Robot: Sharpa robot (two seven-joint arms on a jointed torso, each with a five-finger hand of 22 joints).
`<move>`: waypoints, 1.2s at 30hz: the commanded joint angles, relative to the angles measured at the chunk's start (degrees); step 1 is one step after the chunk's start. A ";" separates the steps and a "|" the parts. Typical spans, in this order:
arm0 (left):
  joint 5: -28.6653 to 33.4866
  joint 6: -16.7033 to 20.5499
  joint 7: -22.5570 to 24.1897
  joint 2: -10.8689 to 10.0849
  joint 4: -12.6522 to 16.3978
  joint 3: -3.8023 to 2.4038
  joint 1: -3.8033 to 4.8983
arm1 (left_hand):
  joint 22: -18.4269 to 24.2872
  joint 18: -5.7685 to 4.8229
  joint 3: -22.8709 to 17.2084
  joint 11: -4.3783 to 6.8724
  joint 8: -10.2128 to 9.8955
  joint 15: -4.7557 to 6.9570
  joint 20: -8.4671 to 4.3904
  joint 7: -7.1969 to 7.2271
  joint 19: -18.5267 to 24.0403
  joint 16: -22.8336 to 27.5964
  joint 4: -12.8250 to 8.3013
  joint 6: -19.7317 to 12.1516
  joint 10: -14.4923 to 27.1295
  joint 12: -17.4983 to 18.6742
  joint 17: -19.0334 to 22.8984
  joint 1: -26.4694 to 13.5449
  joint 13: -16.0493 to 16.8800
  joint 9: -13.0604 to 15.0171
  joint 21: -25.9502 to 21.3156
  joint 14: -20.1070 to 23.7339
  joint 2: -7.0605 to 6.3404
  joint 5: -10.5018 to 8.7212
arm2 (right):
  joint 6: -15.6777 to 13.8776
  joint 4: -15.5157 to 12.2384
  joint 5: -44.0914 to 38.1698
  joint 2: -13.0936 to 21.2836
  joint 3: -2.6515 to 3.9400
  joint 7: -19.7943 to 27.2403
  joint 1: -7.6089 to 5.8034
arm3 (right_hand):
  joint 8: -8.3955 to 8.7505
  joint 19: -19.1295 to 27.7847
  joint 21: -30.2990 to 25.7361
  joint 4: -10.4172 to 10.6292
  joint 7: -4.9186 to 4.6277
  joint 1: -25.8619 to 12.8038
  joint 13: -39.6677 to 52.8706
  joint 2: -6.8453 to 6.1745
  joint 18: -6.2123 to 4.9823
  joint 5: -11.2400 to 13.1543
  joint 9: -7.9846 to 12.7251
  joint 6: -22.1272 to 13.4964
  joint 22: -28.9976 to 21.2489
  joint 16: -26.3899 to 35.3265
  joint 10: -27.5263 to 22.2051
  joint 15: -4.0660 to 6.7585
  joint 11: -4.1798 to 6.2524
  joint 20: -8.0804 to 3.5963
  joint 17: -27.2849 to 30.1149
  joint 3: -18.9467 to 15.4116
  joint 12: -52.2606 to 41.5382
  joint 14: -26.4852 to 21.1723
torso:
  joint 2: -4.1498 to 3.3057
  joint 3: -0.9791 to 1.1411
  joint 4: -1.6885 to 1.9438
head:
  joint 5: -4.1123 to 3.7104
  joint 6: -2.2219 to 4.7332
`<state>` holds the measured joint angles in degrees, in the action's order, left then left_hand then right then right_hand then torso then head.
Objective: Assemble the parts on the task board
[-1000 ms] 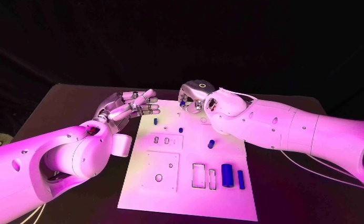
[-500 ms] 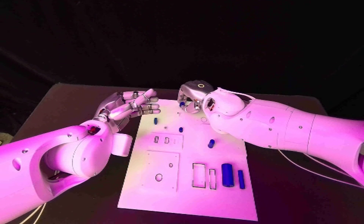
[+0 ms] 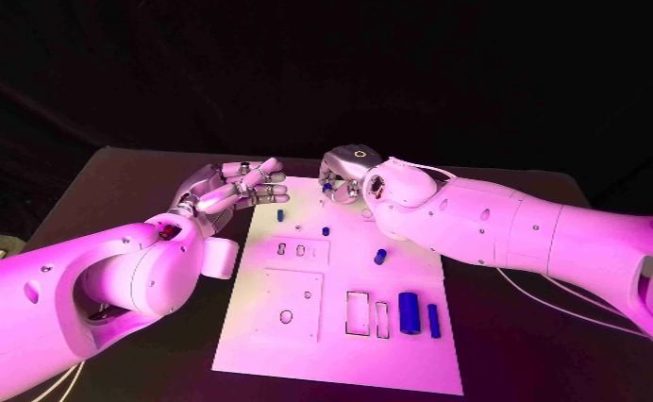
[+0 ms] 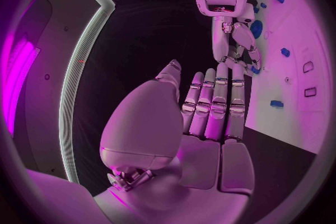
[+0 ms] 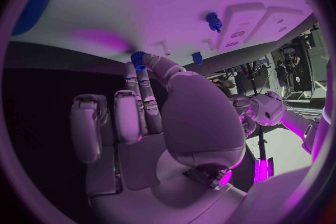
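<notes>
The white rectangular task board [image 3: 341, 308] is seen lying flat on the black bench [image 3: 109, 194], running from the centre of the head view down to its lower middle. Several small blue parts are distributed across it: a larger blue cylinder [image 3: 407, 309] and a slim blue rod [image 3: 433, 321] lie side by side at the lower right of the board, a short blue peg [image 3: 379, 257] lies near the board's middle right, and two smaller blue pieces [image 3: 280, 216] are placed toward its upper left. Rectangular outlines and round holes are marked in the board's lower left portion.

The right hand [image 3: 343, 174] is positioned over the board's far edge, just above centre in the head view. In the right wrist view, a small blue toothed part [image 5: 138, 59] is pinched at the fingertips [image 5: 145, 67] of the right hand, close to the board surface.

The left hand [image 3: 231, 190] is held beside the board's upper left corner, left of centre in the head view. Its fingers [image 4: 213, 103] are extended side by side and nothing is held in it.
</notes>
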<state>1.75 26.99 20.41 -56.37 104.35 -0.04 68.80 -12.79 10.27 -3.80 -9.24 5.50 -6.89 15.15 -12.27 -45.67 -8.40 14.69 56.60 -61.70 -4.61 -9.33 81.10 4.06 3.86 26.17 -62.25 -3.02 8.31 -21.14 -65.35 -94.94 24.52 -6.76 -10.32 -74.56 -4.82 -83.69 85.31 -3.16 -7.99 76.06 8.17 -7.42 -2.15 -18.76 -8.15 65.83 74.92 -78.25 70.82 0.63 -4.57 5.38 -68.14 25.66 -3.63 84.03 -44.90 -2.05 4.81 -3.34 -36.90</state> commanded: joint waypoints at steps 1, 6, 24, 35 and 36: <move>0.07 -1.17 0.10 0.11 0.10 -0.05 0.16 | -0.06 -0.02 -0.11 -0.21 -0.39 -0.25 0.07 -0.10 0.25 0.20 -0.39 -0.17 0.09 0.20 -0.06 0.36 -0.08 -0.06 0.27 0.33 0.14 0.27 | 0.74 0.07 -0.12 -0.27 -0.09 0.09 0.16 | 0.88 -0.30 -0.28 0.16 -0.50 -0.65 -0.26 -0.49 0.08 0.28 0.32 -1.51 6.21 0.17 -0.86 -0.48 0.10 0.41 0.20 0.46 0.19 2.00 | 0.02 -0.03 -0.05 | 0.00 -0.02; 0.07 -1.20 0.06 0.12 0.00 -0.05 0.17 | -0.07 -0.01 -0.13 -0.23 -0.43 -0.27 0.09 -0.12 0.31 0.25 -0.42 -0.19 0.12 0.25 -0.07 0.37 -0.08 -0.06 0.30 0.36 0.18 0.26 | 0.44 0.27 -0.02 -0.36 -0.09 0.21 0.17 | 1.30 1.06 -1.43 0.69 -1.55 -1.63 -1.03 -1.58 -0.35 1.18 0.75 -4.25 4.37 1.07 -4.28 -1.40 -1.03 1.22 1.90 0.91 0.22 1.52 | 0.00 -0.03 -0.02 | 0.04 0.00; 0.31 -1.34 0.03 0.20 -0.57 -0.05 0.18 | -0.08 -0.01 -0.16 -0.23 -0.44 -0.28 0.10 -0.12 0.34 0.29 -0.42 -0.20 0.13 0.27 -0.08 0.39 -0.08 -0.05 0.31 0.38 0.24 0.26 | -2.59 -9.35 1.54 7.96 0.47 -0.29 -0.27 | 0.97 2.61 -2.93 1.79 -1.48 -2.97 -1.26 -2.83 -0.93 2.25 0.69 -5.33 2.23 2.41 -5.08 -1.63 -1.18 1.80 4.33 0.35 -0.38 0.90 | 0.27 0.21 -0.36 | -0.24 0.56; 0.48 -1.68 0.03 0.30 -1.31 -0.03 0.17 | -0.09 0.00 -0.23 -0.22 -0.46 -0.28 0.13 -0.09 0.40 0.34 -0.46 -0.17 0.11 0.30 -0.11 0.45 -0.06 -0.04 0.34 0.39 0.33 0.24 | 1.23 -21.78 8.86 23.74 1.63 -1.99 -1.86 | 1.01 1.72 -2.48 6.42 -0.56 -7.22 0.74 -5.73 -0.67 0.81 0.44 -6.14 3.49 1.45 3.74 -0.25 0.57 0.65 3.07 -7.41 -3.60 1.44 | 0.94 0.73 -1.91 | -0.96 1.00; 0.48 -1.72 0.04 0.34 -1.37 -0.03 0.17 | -0.09 0.00 -0.23 -0.22 -0.46 -0.28 0.13 -0.09 0.40 0.34 -0.46 -0.17 0.11 0.30 -0.11 0.45 -0.06 -0.04 0.34 0.39 0.33 0.24 | 1.90 -21.96 8.93 24.27 1.65 -2.16 -1.90 | 0.91 1.71 -2.51 6.97 -0.35 -6.76 1.30 -5.48 -0.69 0.57 0.34 -6.14 3.52 1.41 4.16 0.08 0.77 0.30 3.07 -9.09 -3.91 1.45 | 0.97 0.77 -2.01 | -0.92 1.00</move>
<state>1.98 26.60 20.18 -56.23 102.99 -0.02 68.86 -12.82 10.27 -3.98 -9.24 5.27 -7.07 15.15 -12.26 -45.67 -8.40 14.52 56.60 -61.70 -4.61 -9.37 81.10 4.06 3.87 26.17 -62.06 -3.02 8.30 -22.37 -86.75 -88.94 48.47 -5.13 -11.15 -76.44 -3.73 -82.00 82.53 3.46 -8.68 69.37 9.19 -13.28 -2.15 -17.99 -7.74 59.65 74.94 -76.58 74.69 0.41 -3.88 6.05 -65.06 17.52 -7.36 84.04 -44.12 -1.47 3.36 -4.30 -35.94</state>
